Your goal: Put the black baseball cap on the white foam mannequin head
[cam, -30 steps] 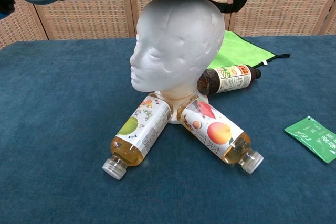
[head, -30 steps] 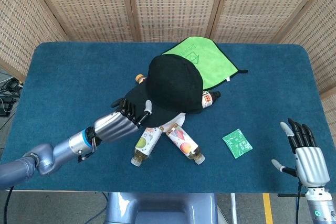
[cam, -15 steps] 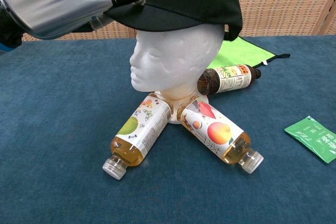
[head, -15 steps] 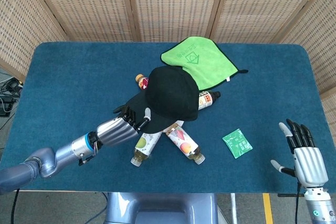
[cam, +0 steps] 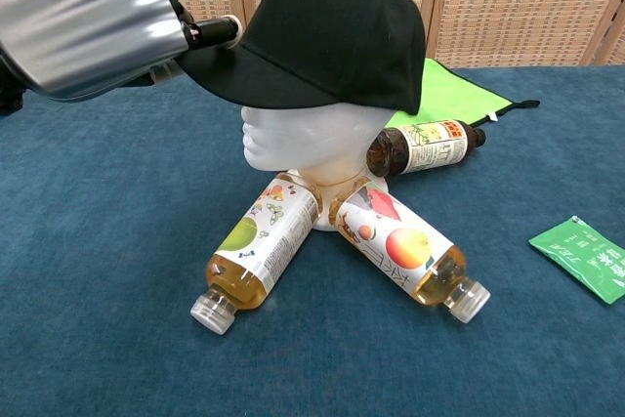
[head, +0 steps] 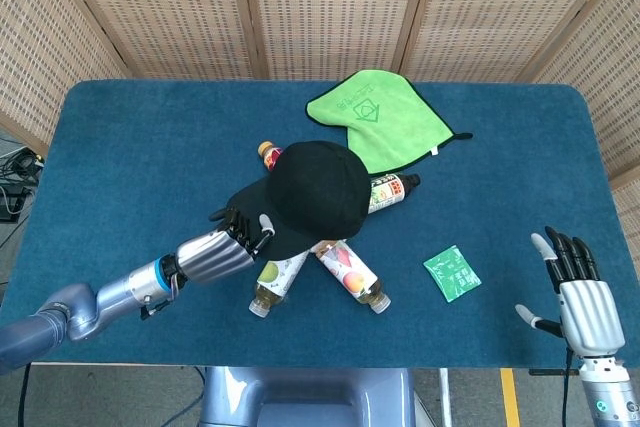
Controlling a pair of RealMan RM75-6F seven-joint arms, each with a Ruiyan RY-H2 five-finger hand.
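Now black baseball cap [cam: 332,31] on mannequin head [cam: 312,139], brim forward-left

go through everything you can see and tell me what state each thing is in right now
black baseball cap: sitting on the mannequin head, brim held by the left hand
white foam mannequin head: upright, capped
left hand: gripping the cap's brim
right hand: open, holding nothing
four bottles: lying on their sides around the head's base, capped
green cloth: spread flat
green packet: lying flat, looks sealed
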